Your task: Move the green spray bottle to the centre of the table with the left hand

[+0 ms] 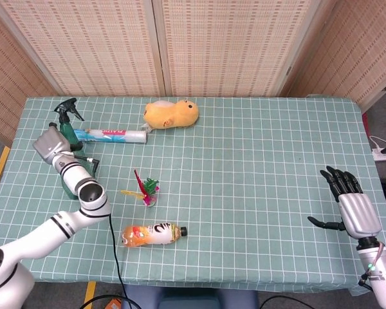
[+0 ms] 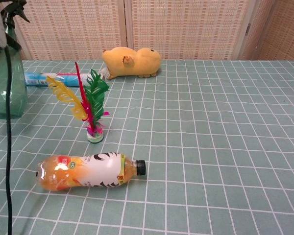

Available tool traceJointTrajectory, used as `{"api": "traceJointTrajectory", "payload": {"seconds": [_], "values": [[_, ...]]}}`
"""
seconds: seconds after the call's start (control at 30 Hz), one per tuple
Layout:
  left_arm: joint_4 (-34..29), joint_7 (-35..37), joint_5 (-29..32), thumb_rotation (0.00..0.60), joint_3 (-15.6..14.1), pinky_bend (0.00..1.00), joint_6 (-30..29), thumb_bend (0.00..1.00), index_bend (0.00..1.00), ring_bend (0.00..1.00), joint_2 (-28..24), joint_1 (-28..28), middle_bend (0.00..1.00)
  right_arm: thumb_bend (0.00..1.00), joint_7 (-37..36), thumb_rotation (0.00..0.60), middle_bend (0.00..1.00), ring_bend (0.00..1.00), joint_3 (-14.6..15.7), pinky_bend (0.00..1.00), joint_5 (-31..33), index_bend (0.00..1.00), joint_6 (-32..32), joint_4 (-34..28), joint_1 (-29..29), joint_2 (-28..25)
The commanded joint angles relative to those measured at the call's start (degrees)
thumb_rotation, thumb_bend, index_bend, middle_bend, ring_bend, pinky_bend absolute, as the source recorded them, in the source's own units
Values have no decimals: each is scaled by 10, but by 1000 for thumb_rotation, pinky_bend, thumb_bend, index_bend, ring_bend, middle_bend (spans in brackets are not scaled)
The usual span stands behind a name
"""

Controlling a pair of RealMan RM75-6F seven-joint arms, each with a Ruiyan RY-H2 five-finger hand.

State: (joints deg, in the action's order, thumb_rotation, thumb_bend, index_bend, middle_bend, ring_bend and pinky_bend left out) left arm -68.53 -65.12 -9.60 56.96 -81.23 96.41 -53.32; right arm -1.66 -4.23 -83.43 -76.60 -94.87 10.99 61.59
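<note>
One spray bottle (image 1: 67, 138), one drink bottle (image 1: 149, 233), one plush toy (image 1: 171, 114), one feather shuttlecock (image 1: 146, 191), one tube (image 1: 109, 135) — five things.

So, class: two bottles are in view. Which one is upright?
The green spray bottle, at the table's left, held above the cloth in the left hand. The orange drink bottle lies on its side near the front.

The translucent green plastic spray bottle (image 2: 6, 85) looks glossy, the yellow plush toy (image 1: 172, 114) soft, the checked green tablecloth (image 1: 257, 161) matt.
</note>
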Motion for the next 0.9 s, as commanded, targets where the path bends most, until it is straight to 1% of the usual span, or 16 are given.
{"api": "traceJointTrajectory", "payload": {"seconds": [0.03,0.1,0.17,0.23,0.3,0.4,0.47,0.57,0.67,0.8,0.87,0.9], "values": [[-187,121,-29,600,18,336,4,394,187,502,-93,104,745,0,0,600,0,0,0,0,-1,36,-1,1,0,1],[-228,181,-52,600,16,329,33,394,187,501,-109,132,745,0,2,600,0,0,0,0,-1,37,-1,3,0,2],[-246,244,-86,600,5,321,62,393,185,501,-117,156,745,0,7,600,0,0,-1,0,1,38,-2,5,0,4],[-245,314,-129,600,-14,311,92,394,179,500,-116,175,744,0,13,600,0,0,-2,0,4,39,-3,7,0,8],[-227,371,-168,600,-32,300,116,394,170,497,-111,183,741,0,21,600,0,0,-4,0,7,40,-4,10,0,12],[-167,460,-235,600,-62,285,148,389,159,490,-93,180,731,0,35,600,0,0,-7,0,15,41,-6,12,0,19],[-111,516,-272,600,-77,273,169,387,145,480,-79,168,722,0,41,600,0,0,-10,0,19,42,-10,12,-1,24],[-34,592,-323,600,-93,260,190,385,127,464,-60,148,705,0,45,600,0,0,-13,0,21,44,-16,13,-2,30],[36,672,-378,600,-107,248,198,385,108,453,-44,128,696,0,45,600,0,0,-16,0,29,44,-17,11,-3,33],[115,764,-433,600,-129,231,204,378,88,441,-24,106,688,0,61,600,0,0,-19,0,43,44,-11,4,-2,34],[153,799,-463,600,-147,224,202,374,83,436,-15,98,683,0,71,600,0,0,-19,0,47,44,-8,3,-1,33],[181,822,-484,600,-162,219,199,373,78,431,-7,93,678,0,76,600,0,0,-19,0,49,44,-7,1,-1,33]]}}
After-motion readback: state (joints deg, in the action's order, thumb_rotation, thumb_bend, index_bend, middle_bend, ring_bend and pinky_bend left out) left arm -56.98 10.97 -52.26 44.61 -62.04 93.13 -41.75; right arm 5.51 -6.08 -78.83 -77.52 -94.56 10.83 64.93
